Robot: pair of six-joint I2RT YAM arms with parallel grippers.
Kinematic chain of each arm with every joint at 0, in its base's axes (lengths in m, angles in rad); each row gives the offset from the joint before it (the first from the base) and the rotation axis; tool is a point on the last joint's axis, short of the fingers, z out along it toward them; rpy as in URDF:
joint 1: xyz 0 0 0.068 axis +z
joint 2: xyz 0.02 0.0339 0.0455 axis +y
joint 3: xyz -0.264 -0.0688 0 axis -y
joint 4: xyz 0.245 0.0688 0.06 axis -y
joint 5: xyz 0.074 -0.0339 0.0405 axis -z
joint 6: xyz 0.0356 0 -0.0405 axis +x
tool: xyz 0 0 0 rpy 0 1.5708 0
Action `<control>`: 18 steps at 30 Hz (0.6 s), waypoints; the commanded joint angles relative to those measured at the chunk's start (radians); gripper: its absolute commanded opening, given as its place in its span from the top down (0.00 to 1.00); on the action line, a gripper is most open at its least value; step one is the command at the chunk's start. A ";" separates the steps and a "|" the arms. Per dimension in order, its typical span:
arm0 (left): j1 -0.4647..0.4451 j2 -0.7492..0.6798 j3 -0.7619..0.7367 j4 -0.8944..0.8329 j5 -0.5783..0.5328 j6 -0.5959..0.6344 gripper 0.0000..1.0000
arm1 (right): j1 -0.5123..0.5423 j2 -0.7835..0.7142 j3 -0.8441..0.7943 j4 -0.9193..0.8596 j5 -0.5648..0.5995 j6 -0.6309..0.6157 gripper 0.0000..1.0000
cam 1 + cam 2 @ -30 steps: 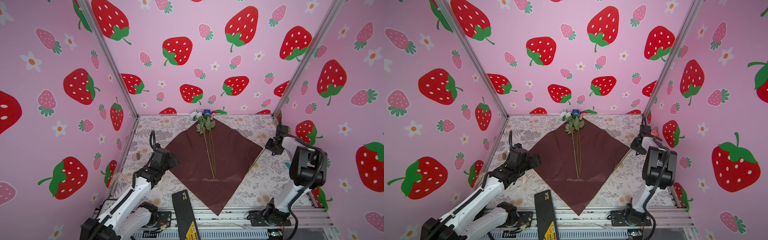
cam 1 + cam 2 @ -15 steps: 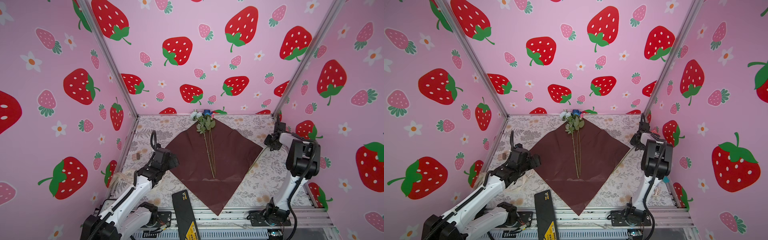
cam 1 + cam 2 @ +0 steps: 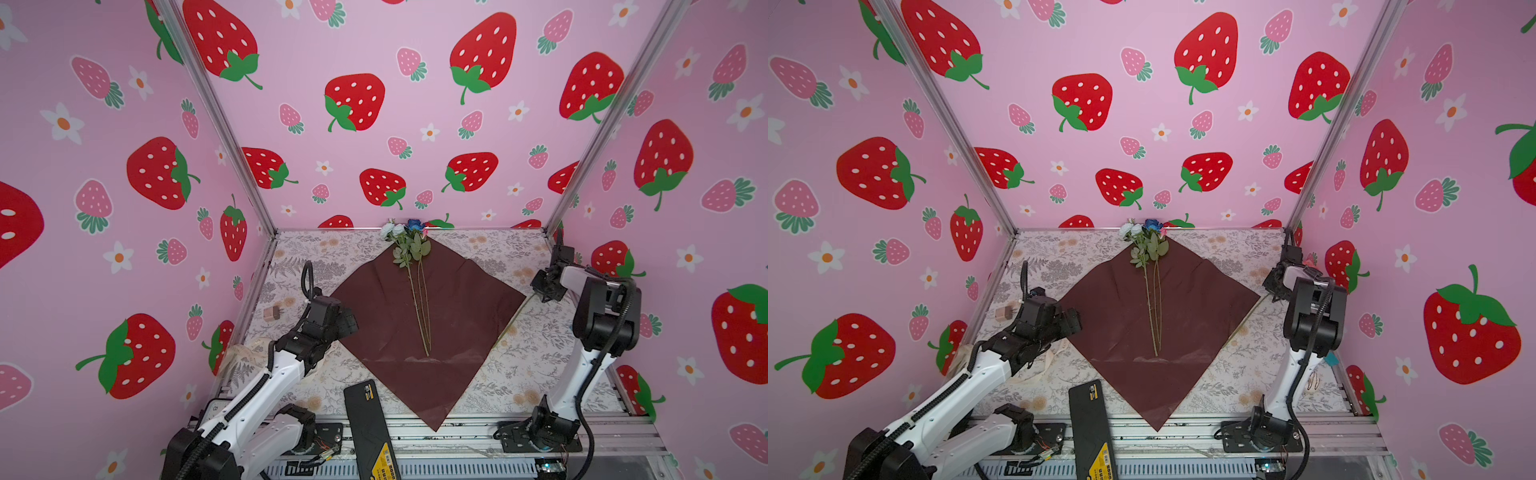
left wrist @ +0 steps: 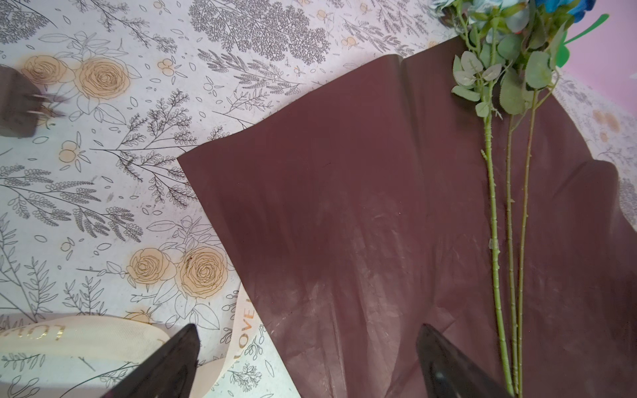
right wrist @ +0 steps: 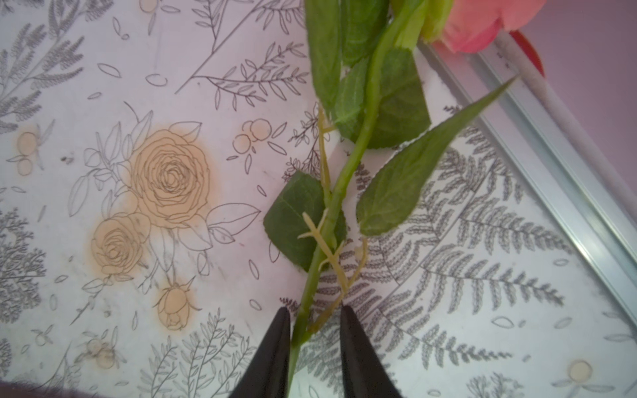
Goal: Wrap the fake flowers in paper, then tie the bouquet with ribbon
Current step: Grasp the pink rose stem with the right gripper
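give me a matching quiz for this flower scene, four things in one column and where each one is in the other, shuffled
Things:
1. dark red wrapping paper
2. pink flower's stem
3. cream lettered ribbon
4. blue and white flowers

Places:
A. between the right gripper's fingertips
B. lying on the paper, blooms at its far corner
C. spread flat as a diamond on the patterned tabletop
D. beside the paper's edge, by the left gripper

Pairs: 1-C, 2-A, 3-D, 4-B
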 commanded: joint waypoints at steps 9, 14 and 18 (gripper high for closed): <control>0.006 -0.019 0.034 -0.001 -0.022 -0.013 0.01 | -0.043 0.037 -0.030 -0.002 -0.075 -0.027 0.93; 0.006 -0.018 0.031 -0.003 -0.024 -0.010 0.01 | -0.045 0.006 -0.044 -0.010 -0.081 -0.048 1.00; 0.006 -0.018 0.029 -0.002 -0.027 -0.009 0.01 | -0.044 -0.038 -0.064 -0.016 -0.090 -0.062 1.00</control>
